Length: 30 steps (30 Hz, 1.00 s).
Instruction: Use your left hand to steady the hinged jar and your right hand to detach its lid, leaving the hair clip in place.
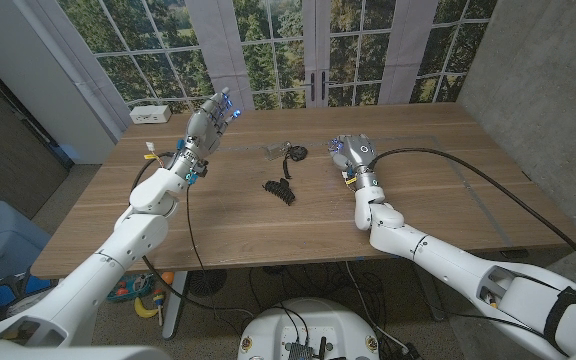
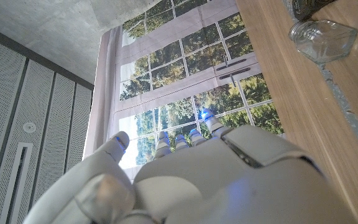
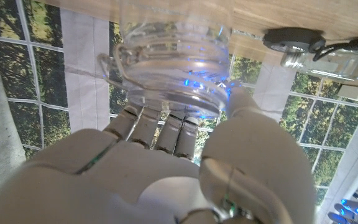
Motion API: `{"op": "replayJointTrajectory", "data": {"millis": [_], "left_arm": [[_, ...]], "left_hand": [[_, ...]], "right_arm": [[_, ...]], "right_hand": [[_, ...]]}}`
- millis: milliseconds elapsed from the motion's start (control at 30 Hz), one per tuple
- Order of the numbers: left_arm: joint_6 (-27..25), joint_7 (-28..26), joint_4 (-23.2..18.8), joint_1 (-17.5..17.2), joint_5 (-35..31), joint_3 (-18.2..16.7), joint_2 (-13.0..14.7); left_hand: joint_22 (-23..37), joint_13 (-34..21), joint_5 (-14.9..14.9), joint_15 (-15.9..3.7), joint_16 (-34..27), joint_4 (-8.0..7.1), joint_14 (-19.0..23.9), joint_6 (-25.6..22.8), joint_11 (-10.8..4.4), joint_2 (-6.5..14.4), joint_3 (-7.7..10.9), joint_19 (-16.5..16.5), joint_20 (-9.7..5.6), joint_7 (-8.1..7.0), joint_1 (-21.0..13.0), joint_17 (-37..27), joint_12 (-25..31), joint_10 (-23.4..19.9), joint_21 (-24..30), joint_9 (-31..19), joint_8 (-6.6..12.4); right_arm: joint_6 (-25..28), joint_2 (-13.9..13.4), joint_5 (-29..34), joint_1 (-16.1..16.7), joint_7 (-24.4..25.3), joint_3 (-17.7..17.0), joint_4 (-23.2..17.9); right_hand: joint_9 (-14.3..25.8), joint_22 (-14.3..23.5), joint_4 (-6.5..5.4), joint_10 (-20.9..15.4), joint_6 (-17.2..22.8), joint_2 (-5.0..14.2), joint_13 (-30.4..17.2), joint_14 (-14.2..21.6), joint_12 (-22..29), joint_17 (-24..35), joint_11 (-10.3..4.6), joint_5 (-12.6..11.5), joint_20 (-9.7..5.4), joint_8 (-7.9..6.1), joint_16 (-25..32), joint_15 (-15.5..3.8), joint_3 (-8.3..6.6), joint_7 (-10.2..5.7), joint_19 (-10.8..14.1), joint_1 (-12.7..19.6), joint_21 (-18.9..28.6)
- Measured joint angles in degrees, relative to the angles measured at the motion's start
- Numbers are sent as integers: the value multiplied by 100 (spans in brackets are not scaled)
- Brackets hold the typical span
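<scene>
Looking down on a wooden surface [image 1: 438, 200] with both arms reaching in. Taking the black hair clip [image 1: 280, 188], lying near the middle, as the clock centre.

Holding the left hand [image 1: 213, 120] raised at about 10 o'clock, well apart from the clip, fingers pointing up and slightly apart, gripping nothing. Keeping the right hand [image 1: 353, 152] low at about 2 o'clock, nearer the glassware than the left.

Showing, in the right wrist view, a clear glass body, seemingly the hinged jar [image 3: 173, 56], right at the right hand's fingertips, its round ridged end near the hand and its long axis running upright, across the fingers. Touching, but impossible to tell whether those fingers are clamping it or not.

Placing a smaller glass piece [image 1: 273, 153] on its side at about 12 o'clock from the clip, just beside a dark fitting [image 1: 294, 153]; a small jar with a threaded neck.

Judging the left hand as having the longer way to come, toward 3 o'clock from itself, to steady the jar. Nothing standing in that path except the small glass piece and fitting. Keeping clear of the clip at 6 o'clock from them looks easy.

Leaving a white box [image 1: 150, 113] at the far left edge.
</scene>
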<state>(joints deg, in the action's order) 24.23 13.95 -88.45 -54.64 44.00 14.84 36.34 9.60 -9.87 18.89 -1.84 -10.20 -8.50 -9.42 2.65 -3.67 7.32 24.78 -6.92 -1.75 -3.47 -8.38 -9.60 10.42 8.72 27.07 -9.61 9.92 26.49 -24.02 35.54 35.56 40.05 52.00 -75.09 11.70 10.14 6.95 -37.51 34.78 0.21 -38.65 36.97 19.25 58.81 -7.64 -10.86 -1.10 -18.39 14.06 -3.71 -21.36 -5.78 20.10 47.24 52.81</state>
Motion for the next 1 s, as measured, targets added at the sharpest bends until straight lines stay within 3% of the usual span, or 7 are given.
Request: {"op": "replayJointTrajectory", "data": {"millis": [67, 167, 300, 400, 567, 700, 1000], "left_arm": [[0, 0, -4, 0, 0, -1, 3], [0, 2, -6, 0, -1, -1, 6], [0, 18, -6, 8, -1, -1, 7], [0, 30, -6, 26, -2, -2, 7], [0, 42, 6, 45, -5, 0, 7], [0, 46, 16, 60, -9, 10, 7], [0, 49, 38, 83, -22, 32, 4]], "left_hand": [[0, 0, 0, 0, 0, 0, 0, 0, 21, 0, 0, 23, -22, 0, 0, 0, 0, -21, 0, 0, 0], [0, 0, 0, 0, 0, 23, 0, 0, 21, 4, 23, 30, -30, 0, 4, 0, 0, -21, 0, 0, 0], [0, 0, 0, 0, 0, 6, 0, 0, 21, -8, 41, 30, -30, 0, 39, 0, 0, -21, 0, 0, 0], [0, 0, 0, 0, 0, -1, 0, 0, 21, -8, 48, 30, -30, 0, 39, 0, 0, -21, -38, 0, 0], [0, 0, 0, 0, 0, 22, 0, -31, 21, -8, 70, 30, -30, 31, 39, -1, 0, -21, -38, 0, 0], [0, 0, 0, 0, 0, 22, 0, -31, 21, -8, 70, 30, -30, 31, 39, -1, 0, -21, -60, 0, 0], [0, 0, 0, 0, 0, 46, 0, -31, 21, -8, 94, 30, -30, 30, 38, -1, 0, -21, -82, 0, 0]], "right_arm": [[188, 2, -7, -8, -134, 11, -46], [411, 11, -24, -35, -305, 44, -183], [740, 6, -55, -68, -583, 81, -331], [935, -5, -95, -90, -782, 99, -425], [1097, -62, -239, -105, -1034, 95, -612], [1024, -174, -482, -64, -1193, -39, -836], [219, -446, -1286, 168, -1486, -507, -1253]], "right_hand": [[0, 0, -14, 433, -492, -218, 82, -282, -286, -147, 74, -78, 108, 234, -135, 35, 109, 97, -108, -222, -103], [0, 0, -63, 1058, -1187, -377, 193, -734, -663, -377, 202, -267, 249, 539, -265, 76, 271, 316, -249, -629, -287], [17, 0, -132, 1891, -2062, -640, 321, -1346, -898, -622, 461, -551, 432, 776, -307, 109, 562, 570, -515, -986, -567], [17, 0, -210, 2370, -2534, -787, 417, -1745, -911, -739, 608, -653, 520, 803, -306, 121, 823, 664, -748, -1250, -784], [8, 1, -414, 2817, -2880, -892, 550, -2206, -911, -897, 819, -677, 748, 797, -306, 231, 1218, 742, -1079, -1754, -1096], [1, 1, -626, 2968, -2923, -866, 643, -2411, -885, -997, 934, -677, 914, 777, -306, 393, 1490, 758, -1324, -2162, -1316], [-12, -28, -855, 3140, -2859, -940, 804, -2740, -886, -1161, 1061, -677, 1073, 730, -306, 536, 1892, 599, -1687, -2719, -1650]]}}
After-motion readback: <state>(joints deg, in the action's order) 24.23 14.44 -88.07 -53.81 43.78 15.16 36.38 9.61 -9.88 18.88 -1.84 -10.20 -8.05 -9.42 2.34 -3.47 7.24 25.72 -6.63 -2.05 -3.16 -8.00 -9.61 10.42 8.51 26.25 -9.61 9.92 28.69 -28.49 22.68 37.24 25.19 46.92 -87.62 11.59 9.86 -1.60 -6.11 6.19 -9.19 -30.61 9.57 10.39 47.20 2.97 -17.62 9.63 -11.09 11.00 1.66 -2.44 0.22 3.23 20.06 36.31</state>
